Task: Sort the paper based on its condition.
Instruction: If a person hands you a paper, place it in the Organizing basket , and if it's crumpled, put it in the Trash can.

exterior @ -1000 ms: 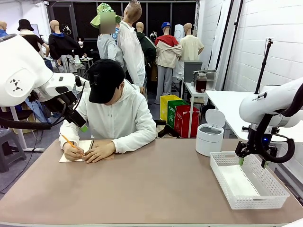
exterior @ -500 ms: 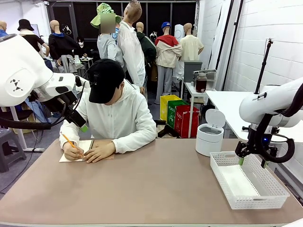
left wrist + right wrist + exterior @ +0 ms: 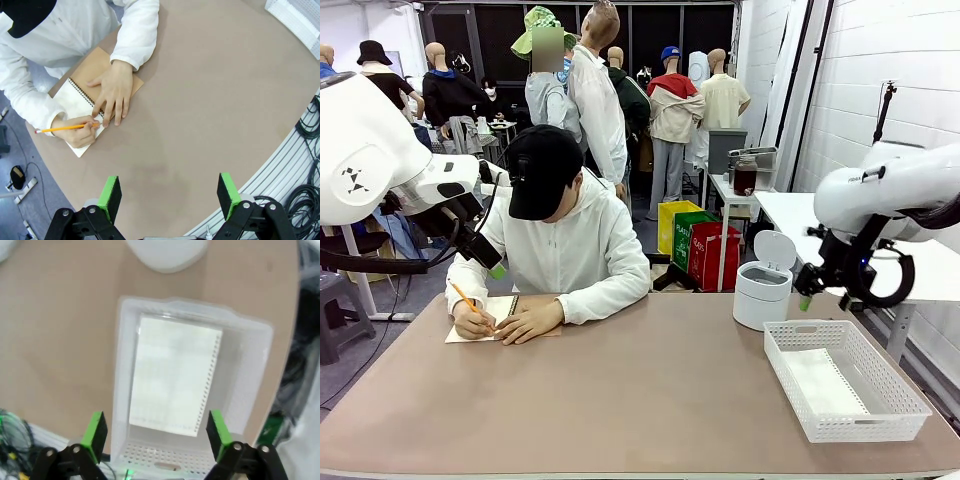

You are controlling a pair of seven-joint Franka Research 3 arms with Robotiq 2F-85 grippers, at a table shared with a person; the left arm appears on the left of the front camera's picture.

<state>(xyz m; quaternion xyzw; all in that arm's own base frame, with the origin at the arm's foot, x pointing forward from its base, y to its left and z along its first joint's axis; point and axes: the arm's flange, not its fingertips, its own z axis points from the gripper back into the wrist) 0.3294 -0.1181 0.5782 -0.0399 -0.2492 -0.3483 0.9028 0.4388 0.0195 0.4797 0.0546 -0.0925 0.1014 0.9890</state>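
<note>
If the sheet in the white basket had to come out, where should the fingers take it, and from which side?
Probably from above: the sheet lies flat on the basket floor, with walls blocking the sides. Pinch the perforated long edge, where bare floor shows beside it.

The front view looks from just above the near edge of the desk (image 3: 650, 400) straight across to the person (image 3: 565, 240) at the far edge. The left wrist view looks down from high over the desk's left part on the notebook (image 3: 75, 102). The right wrist view looks straight down, much nearer, on the basket (image 3: 121, 390) with the paper (image 3: 172, 375) by the right edge. The front view shares both.
</note>
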